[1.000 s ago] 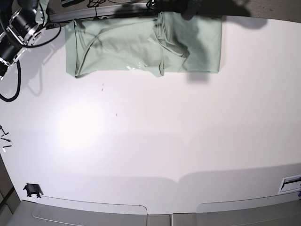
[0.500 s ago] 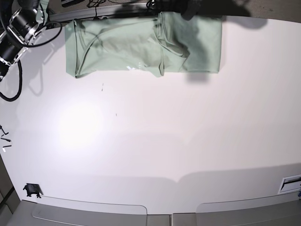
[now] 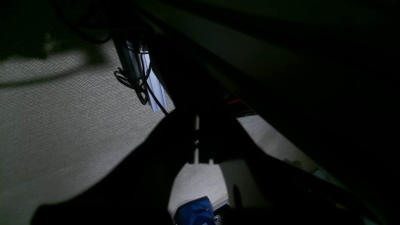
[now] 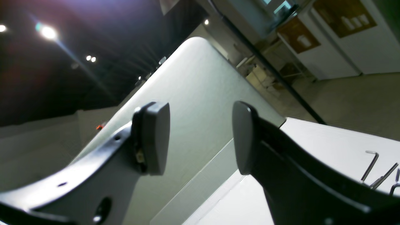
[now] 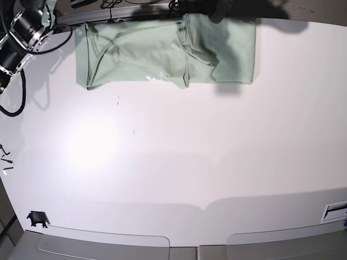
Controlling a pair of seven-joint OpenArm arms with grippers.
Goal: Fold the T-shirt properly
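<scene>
The pale mint-green T-shirt [image 5: 162, 51] lies flat at the far edge of the white table [image 5: 179, 162], folded into a wide band with a layer doubled over its right half. My left arm [image 5: 217, 8] is a dark shape over the shirt's far right edge. In the left wrist view its gripper [image 3: 196, 140] is a dark silhouette with only a thin slit between the fingers, over carpet, not on cloth. My right arm [image 5: 21, 32] is at the far left, off the shirt. Its gripper [image 4: 200, 137] is open and empty, tilted upward.
Hex keys [image 5: 5, 160] lie at the table's left edge and also show in the right wrist view [image 4: 375, 168]. A small black part [image 5: 37, 218] sits near the front left corner. A metal rail with cables [image 3: 147, 84] hangs over the carpet behind the table.
</scene>
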